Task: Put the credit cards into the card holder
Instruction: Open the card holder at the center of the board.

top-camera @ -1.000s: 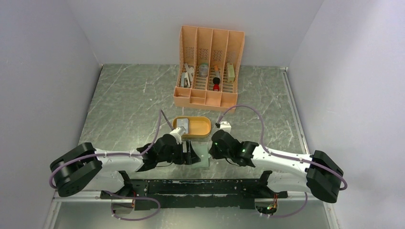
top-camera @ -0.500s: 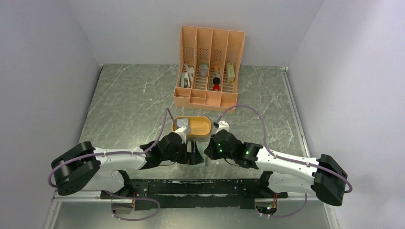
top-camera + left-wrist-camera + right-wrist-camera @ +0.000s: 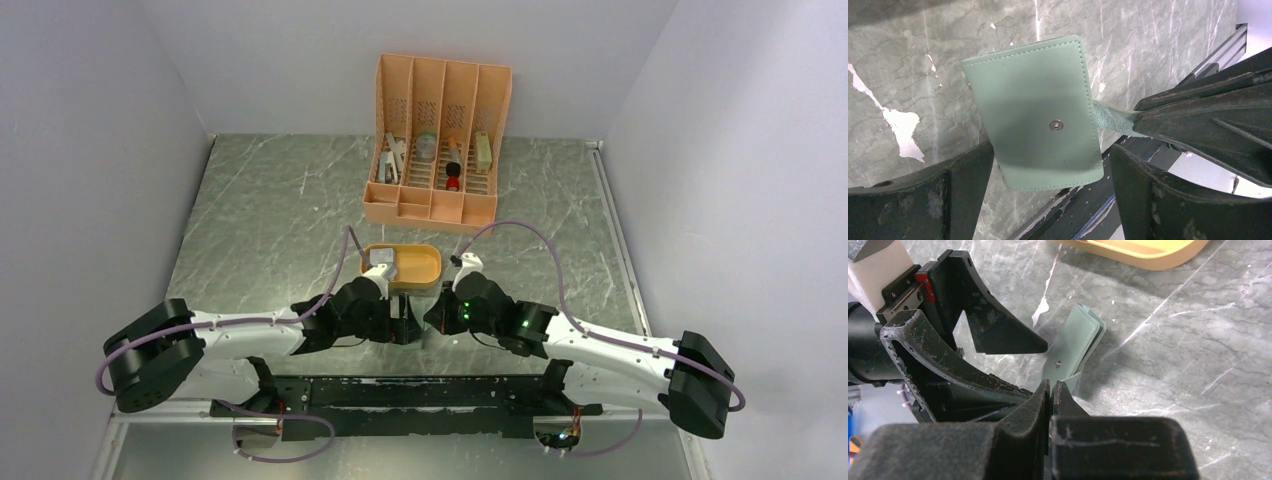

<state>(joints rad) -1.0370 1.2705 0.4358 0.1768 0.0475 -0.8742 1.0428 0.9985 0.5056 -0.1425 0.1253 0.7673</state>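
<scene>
Pinching the strap of the pale green stitched card holder, seemingly to unfold it, the right gripper is clamping tight; the left gripper is straddling it, jaws apart, at the near edge.

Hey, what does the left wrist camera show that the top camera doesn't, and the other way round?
Left wrist only: the closed card holder face-on with its snap stud, and its strap pinched by the shut right gripper. Top only: the credit cards in the orange tray, and the slotted organizer at the back. Both: the marble table and the left gripper, its fingers open.
</scene>
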